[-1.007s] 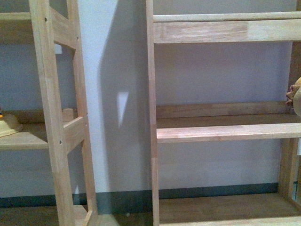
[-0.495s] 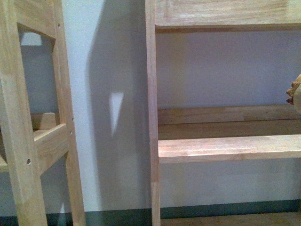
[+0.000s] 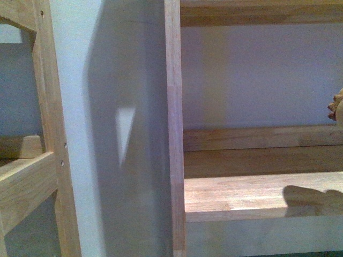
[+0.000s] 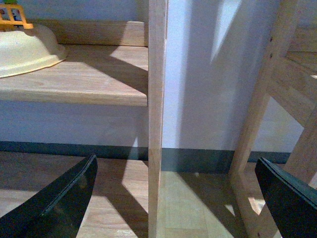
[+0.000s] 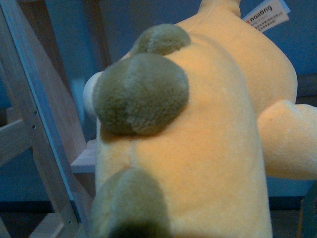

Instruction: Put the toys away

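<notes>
The plush animal point(image 5: 208, 148) fills the right wrist view: fuzzy orange-yellow fabric, grey-green rounded feet point(image 5: 141, 94) and a white label point(image 5: 267, 15). My right gripper is shut on it, with the fingers hidden beneath the fabric. In the front view only a tan scrap of the plush animal point(image 3: 336, 110) shows at the right edge, above a wooden shelf board point(image 3: 236, 198) that carries its shadow. My left gripper point(image 4: 176, 198) is open, its two black fingers point(image 4: 69, 198) wide apart on either side of a wooden upright point(image 4: 156, 99), holding nothing.
A cream bowl point(image 4: 25, 47) sits on a shelf board point(image 4: 89, 79) of the left shelf unit, with an orange toy part point(image 4: 15, 17) on top of it. Wooden uprights point(image 3: 174, 134) and a second frame point(image 3: 48, 134) stand close ahead. A pale wall and wooden floor point(image 4: 183, 198) lie behind.
The front view has closed in on the shelves: the shelf board appears larger and lower, the upper shelf has risen to the top edge of the frame, and the plush's shadow now falls on the board.
</notes>
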Available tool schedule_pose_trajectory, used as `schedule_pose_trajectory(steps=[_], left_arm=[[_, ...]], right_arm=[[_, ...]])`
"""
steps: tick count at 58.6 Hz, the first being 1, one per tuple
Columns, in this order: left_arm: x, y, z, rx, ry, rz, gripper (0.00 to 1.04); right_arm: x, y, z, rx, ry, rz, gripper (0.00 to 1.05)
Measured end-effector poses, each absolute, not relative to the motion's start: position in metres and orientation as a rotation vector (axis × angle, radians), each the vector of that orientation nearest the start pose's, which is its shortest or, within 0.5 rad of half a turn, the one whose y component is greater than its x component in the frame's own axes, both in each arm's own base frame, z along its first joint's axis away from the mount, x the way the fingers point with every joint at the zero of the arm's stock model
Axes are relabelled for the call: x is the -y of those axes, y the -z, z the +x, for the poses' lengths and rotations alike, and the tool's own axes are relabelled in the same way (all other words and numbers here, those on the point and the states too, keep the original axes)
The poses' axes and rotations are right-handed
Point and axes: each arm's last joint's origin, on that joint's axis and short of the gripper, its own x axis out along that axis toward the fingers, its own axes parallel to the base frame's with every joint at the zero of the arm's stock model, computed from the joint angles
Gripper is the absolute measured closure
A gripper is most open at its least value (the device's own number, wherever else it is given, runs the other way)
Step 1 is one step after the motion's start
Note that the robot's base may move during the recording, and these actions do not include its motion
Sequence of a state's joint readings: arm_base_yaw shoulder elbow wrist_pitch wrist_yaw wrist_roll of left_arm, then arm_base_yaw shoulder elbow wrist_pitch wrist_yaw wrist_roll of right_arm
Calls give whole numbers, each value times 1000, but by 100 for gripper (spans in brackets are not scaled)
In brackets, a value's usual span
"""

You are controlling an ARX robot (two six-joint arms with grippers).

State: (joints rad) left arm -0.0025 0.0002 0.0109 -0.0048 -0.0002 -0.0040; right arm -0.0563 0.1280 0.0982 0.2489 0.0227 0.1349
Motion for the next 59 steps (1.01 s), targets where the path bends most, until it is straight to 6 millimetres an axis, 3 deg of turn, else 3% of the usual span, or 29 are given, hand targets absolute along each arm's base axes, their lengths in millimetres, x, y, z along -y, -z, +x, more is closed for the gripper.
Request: schedule_pose_trajectory(steps=[11, 17, 29, 47, 59], left_arm=[[0, -167, 97, 6, 2, -4, 6], [0, -167, 97, 6, 2, -4, 6], [0, -167, 97, 6, 2, -4, 6], [0, -167, 97, 6, 2, -4, 6], [0, -167, 97, 6, 2, -4, 6]], right_arm=[[7, -212, 100, 152, 10, 60, 87], [6, -227, 103, 124, -21, -18, 87], [-4, -285, 101, 249, -14, -80, 87], [-36, -373, 102, 406, -155, -122, 87], [-42, -422, 102, 506, -176, -156, 87]])
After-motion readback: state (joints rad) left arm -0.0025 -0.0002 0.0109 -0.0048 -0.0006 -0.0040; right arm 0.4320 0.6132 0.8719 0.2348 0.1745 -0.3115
